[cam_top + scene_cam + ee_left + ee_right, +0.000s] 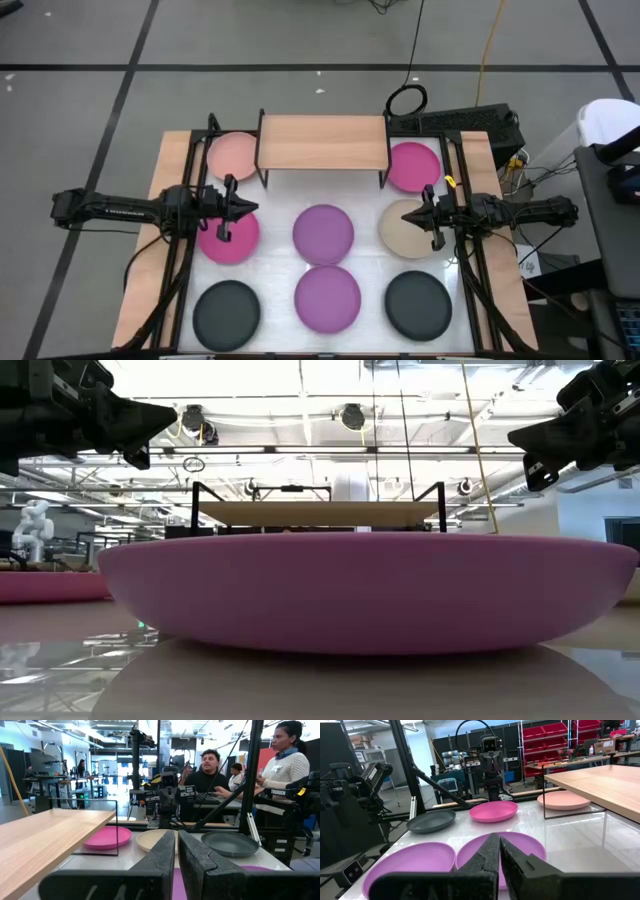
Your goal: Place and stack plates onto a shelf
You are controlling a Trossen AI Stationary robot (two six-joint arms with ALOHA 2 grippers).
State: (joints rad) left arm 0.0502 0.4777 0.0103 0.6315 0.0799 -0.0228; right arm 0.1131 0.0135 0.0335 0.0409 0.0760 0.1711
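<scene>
Eight plates lie flat on the white table top around the shelf (pixel 322 142), whose wood board holds nothing. Salmon plate (pixel 232 155) lies left of the shelf and a magenta plate (pixel 412 165) right of it. In the middle row are a magenta plate (pixel 228 238), a purple plate (pixel 323 230) and the beige plate (pixel 403 230). In the near row, a second purple plate (pixel 328 297) lies between two black plates (pixel 226 310) (pixel 418 304). My left gripper (pixel 250 208) hovers shut over the left magenta plate's right edge. My right gripper (pixel 408 215) hovers shut over the beige plate.
Both grippers (pixel 160 422) (pixel 525 440) are held well above the plates in the low view. The shelf's thin black legs (pixel 262 178) stand on the table's far half. Wood strips (pixel 150 270) border the white top. People stand beyond the table (pixel 210 770).
</scene>
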